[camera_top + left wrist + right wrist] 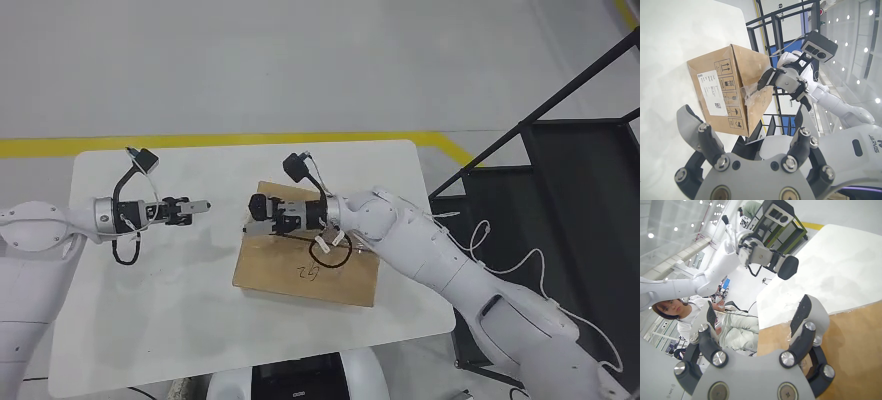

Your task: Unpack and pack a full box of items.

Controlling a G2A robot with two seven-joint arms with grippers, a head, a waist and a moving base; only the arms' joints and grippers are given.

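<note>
wide-spread right gripper [254, 210] over edge of closed cardboard box [300, 272]

White arms [430, 245] w/ blk cables [122, 252]; grey tools [745, 113], blk pads [800, 313], silver screws [721, 162].

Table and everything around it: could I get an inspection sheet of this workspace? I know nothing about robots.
Surface: white table, rounded corners.
Job's things: one cardboard box, closed, with clear tape on its top seam and a label on one side.
Clutter: nothing seen.
Grippers: left gripper open, over the table, apart from the box; right gripper open, at the box's taped top edge.
Cables: black cable loop at the left wrist; white cables along the right arm.
Surroundings: yellow floor line; black metal rack beside the table.
</note>
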